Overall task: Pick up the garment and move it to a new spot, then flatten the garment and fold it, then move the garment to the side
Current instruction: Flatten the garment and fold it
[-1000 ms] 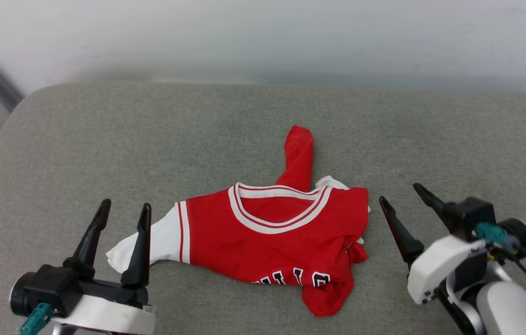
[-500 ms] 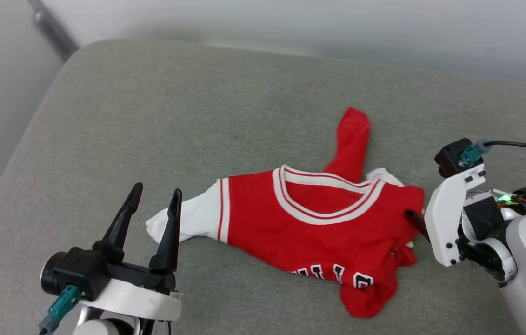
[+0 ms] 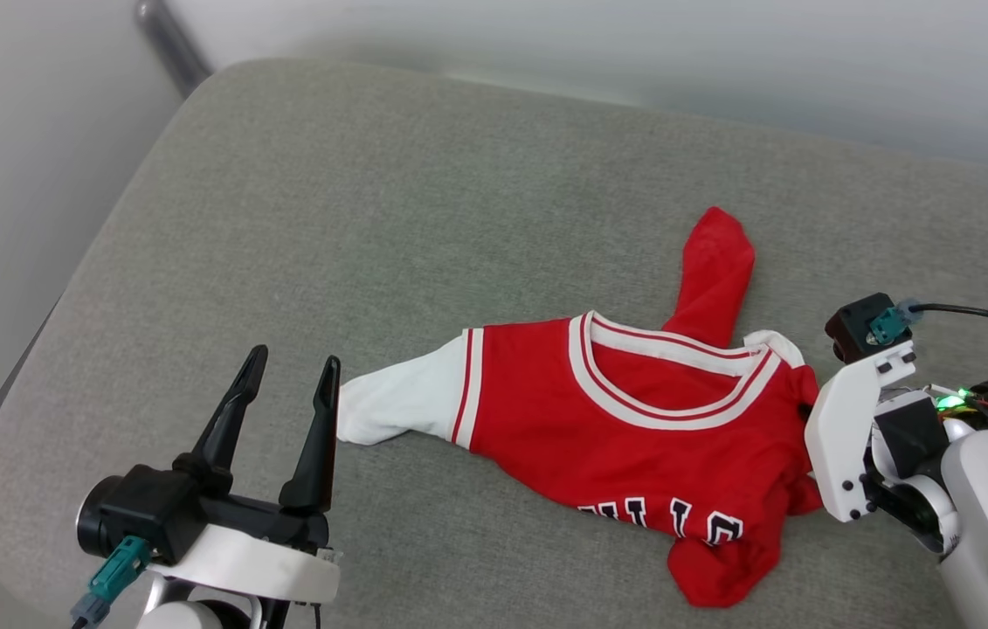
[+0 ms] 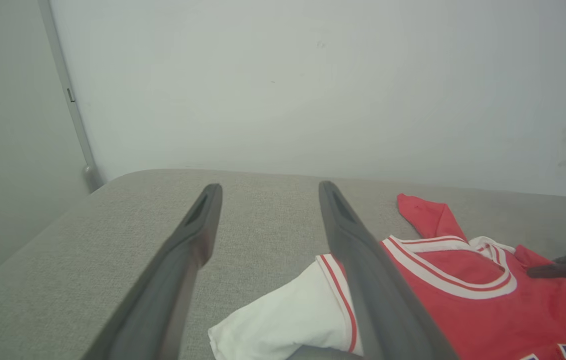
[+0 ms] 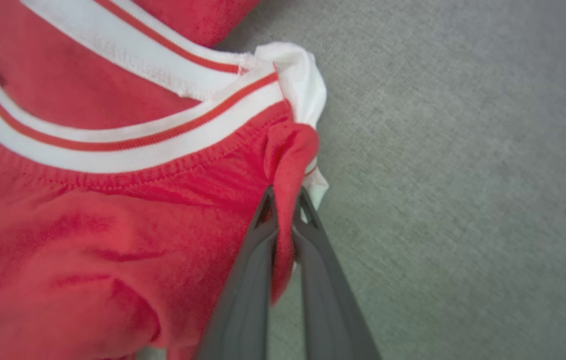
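1. The grey cushion [image 3: 371, 218] carries the shirt [image 3: 633, 437], crumpled, right of middle. If I drag it rather than lift it, I'd expect it to bunch further.
2. My right claw [image 5: 285, 200] is pinched tight on a thin red fold at the shoulder. So small a bite could slip out.
3. My left claw [image 3: 294, 355] stands wide apart, empty, just beside the white sleeve [image 3: 406, 406].
4. Hidden: the other sleeve is mostly tucked under, the lettering [image 3: 668, 517] is part-folded, and in the head view the wrist covers the right claw's tips.

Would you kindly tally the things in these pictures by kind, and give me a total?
Red-and-white garment: 1
Grippers: 2, left gripper and right gripper
Grey cushion: 1
Total: 4
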`<state>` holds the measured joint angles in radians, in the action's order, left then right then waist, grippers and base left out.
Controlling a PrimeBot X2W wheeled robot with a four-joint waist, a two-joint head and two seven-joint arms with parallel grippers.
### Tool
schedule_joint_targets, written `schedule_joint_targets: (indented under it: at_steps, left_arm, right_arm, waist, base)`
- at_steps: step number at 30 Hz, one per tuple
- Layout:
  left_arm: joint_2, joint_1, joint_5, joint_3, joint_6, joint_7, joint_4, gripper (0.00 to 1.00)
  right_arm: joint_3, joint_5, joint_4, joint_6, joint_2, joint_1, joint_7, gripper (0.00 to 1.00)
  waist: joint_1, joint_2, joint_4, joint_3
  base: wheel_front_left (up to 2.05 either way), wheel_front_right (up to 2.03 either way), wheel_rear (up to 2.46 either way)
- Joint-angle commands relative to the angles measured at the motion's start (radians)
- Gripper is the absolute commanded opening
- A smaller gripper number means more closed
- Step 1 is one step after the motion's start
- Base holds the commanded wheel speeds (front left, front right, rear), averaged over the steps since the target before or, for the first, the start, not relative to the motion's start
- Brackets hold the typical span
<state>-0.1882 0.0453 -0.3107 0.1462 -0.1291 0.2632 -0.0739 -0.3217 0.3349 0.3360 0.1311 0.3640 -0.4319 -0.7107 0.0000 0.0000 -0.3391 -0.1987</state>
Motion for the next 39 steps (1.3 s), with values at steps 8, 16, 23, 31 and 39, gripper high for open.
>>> schedule_joint_targets:
  at_steps: [8, 16, 23, 31, 39]
  left_arm:
    - [-0.011, -0.048, 0.007, -0.027, -0.001, 0.002, -0.002, 1.00]
    - [-0.006, -0.083, 0.012, -0.049, -0.001, 0.002, -0.018, 1.00]
    - [0.003, -0.072, 0.008, -0.034, -0.001, 0.002, -0.025, 1.00]
    - [-0.002, -0.025, 0.000, 0.000, -0.001, 0.002, -0.010, 1.00]
    - [-0.008, 0.009, -0.009, 0.018, -0.001, 0.002, 0.003, 1.00]
  right_arm:
    - [0.086, -0.036, -0.111, -0.001, 0.009, 0.082, 0.113, 0.00]
    - [0.278, -0.171, -0.329, -0.001, 0.046, 0.237, 0.035, 0.00]
    - [0.403, -0.297, -0.501, -0.001, 0.087, 0.335, -0.165, 0.00]
    - [0.363, -0.266, -0.397, -0.001, 0.098, 0.249, -0.244, 0.00]
    - [0.297, -0.237, -0.178, -0.001, 0.082, 0.131, -0.211, 0.00]
  waist:
    - [0.0000, 0.0000, 0.105, 0.092]
    - [0.0000, 0.0000, 0.192, 0.134]
    - [0.0000, 0.0000, 0.191, 0.100]
    - [0.0000, 0.0000, 0.133, 0.031]
    - [0.0000, 0.0000, 0.094, -0.009]
  base:
    - [0.00, 0.00, 0.00]
    - [0.00, 0.00, 0.00]
    - [0.00, 0.00, 0.00]
    - [0.00, 0.00, 0.00]
    - [0.00, 0.00, 0.00]
